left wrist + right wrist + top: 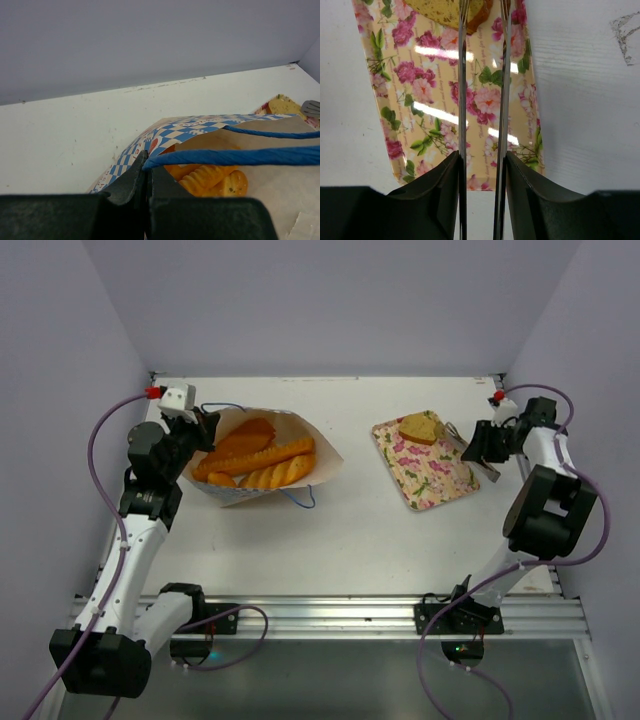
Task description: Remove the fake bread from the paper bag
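The paper bag stands upright at the left, mouth open upward. Several golden-orange fake breads lie inside it; ridged loaves show in the left wrist view. My left gripper is at the bag's mouth, and in its wrist view it is shut on a blue cord handle, with the bag's checkered wall just behind. My right gripper is part open around metal tongs held over the tray. A tan bread piece lies at the tongs' tips.
The pink floral tray lies at the right of the white table, the bread piece on its far end. The second blue handle trails on the table near the bag. Walls close in the back and both sides.
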`<move>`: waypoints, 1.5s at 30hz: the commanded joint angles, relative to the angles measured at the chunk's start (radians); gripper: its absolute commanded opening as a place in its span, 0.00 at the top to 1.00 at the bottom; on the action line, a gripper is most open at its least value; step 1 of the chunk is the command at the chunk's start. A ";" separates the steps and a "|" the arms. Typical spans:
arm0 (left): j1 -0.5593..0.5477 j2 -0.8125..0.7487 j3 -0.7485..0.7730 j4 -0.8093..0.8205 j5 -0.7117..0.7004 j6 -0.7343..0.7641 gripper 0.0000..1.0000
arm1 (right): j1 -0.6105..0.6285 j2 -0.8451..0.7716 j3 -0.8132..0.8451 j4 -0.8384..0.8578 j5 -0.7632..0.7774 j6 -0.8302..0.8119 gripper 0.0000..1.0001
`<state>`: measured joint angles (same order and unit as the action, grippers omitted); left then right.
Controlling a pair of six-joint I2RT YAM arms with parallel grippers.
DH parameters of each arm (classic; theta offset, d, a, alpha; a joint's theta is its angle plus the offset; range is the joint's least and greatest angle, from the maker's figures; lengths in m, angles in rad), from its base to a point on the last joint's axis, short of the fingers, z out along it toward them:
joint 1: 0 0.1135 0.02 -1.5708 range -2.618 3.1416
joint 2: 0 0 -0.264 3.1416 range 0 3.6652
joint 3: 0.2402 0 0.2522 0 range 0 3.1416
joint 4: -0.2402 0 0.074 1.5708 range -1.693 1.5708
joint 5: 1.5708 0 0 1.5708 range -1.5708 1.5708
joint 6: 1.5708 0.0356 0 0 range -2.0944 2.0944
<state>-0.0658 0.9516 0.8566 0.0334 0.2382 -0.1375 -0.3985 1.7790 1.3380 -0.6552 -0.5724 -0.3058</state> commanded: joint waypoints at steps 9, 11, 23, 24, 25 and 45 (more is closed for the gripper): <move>0.004 -0.010 0.041 -0.026 0.023 0.018 1.00 | -0.003 -0.220 -0.069 0.002 -0.145 -0.048 0.59; 0.004 -0.010 0.042 -0.023 0.030 0.018 1.00 | -0.003 -0.257 -0.091 -0.021 -0.193 -0.059 0.59; 0.004 -0.016 0.053 -0.017 0.098 0.029 1.00 | 0.027 -0.501 -0.036 -0.260 -0.378 -0.206 0.60; 0.006 -0.017 0.055 -0.017 0.099 0.032 1.00 | 0.038 -0.515 -0.024 -0.276 -0.398 -0.223 0.60; 0.004 -0.017 0.059 -0.021 0.104 0.036 1.00 | 0.077 -0.527 -0.010 -0.306 -0.402 -0.231 0.60; 0.004 -0.103 -0.050 0.025 0.303 -0.027 1.00 | 1.027 -0.550 0.276 -0.478 -0.117 -0.332 0.62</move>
<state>-0.0658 0.8635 0.8192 0.0208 0.4789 -0.1211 0.5396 1.2224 1.6245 -1.0836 -0.8028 -0.5694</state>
